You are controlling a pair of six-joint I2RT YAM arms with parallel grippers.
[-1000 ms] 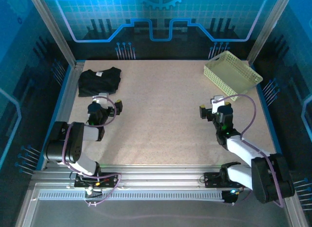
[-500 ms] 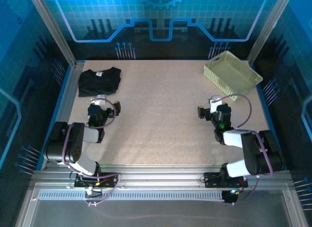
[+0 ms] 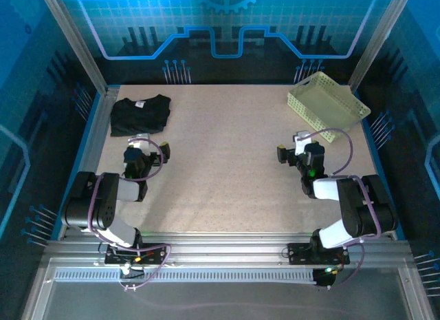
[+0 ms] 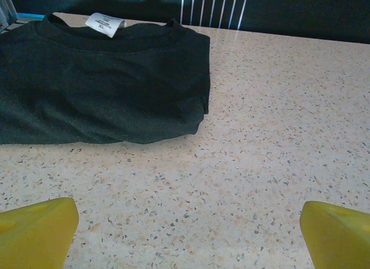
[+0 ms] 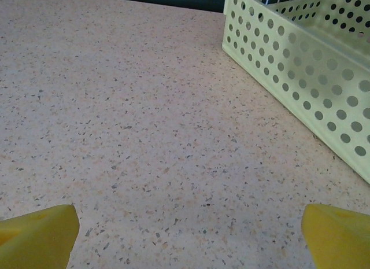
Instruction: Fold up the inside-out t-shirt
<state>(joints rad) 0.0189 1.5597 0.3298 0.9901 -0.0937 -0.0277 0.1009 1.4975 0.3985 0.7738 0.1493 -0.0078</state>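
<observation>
The black t-shirt (image 3: 139, 114) lies folded into a compact rectangle at the table's far left corner, its pale neck tag (image 4: 105, 24) up at the collar. In the left wrist view the shirt (image 4: 98, 87) rests just ahead of my yellow fingertips (image 4: 37, 231). My left gripper (image 3: 146, 148) hovers low over the table a little in front of the shirt, open, with bare table between its jaws. On the right side my right gripper (image 3: 295, 149) stands open too, its fingertips (image 5: 338, 234) wide apart over bare table.
A pale yellow-green lattice basket (image 3: 327, 105) stands at the far right, its wall (image 5: 300, 66) close ahead and to the right of my right gripper. Metal frame rails (image 3: 93, 137) border the table on the left.
The right arm has drawn back and folded down, its gripper shifting slightly left and away. The left arm settled slightly early on, then stayed still. The shirt has not moved.
</observation>
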